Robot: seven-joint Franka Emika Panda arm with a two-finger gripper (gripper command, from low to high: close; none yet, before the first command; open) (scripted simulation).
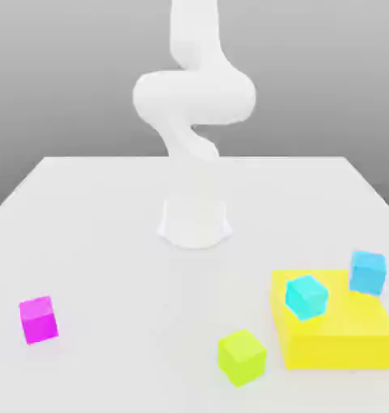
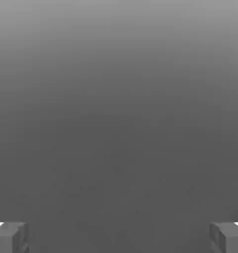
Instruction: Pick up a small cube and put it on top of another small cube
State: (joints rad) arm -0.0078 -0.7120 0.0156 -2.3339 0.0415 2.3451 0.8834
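Note:
The small lime yellow-green cube point(image 1: 241, 356) rests on the white table point(image 1: 109, 242) near the front, just off the large yellow block. The small magenta-pink cube point(image 1: 39, 319) sits far over at the exterior view's left, also near the front. My white arm point(image 1: 194, 97) rises from its base at the table's middle and leaves the picture at the top. In the hand view my gripper point(image 2: 119, 237) is open: two grey fingertips point(image 2: 10, 237) stand far apart with nothing between them, facing plain grey background.
A large flat yellow block point(image 1: 335, 327) lies at the front on the exterior view's right. One cyan cube point(image 1: 306, 296) sits on top of it, a blue cube point(image 1: 367, 272) stands at its far right corner. The arm's round base point(image 1: 195, 223) occupies the table's middle.

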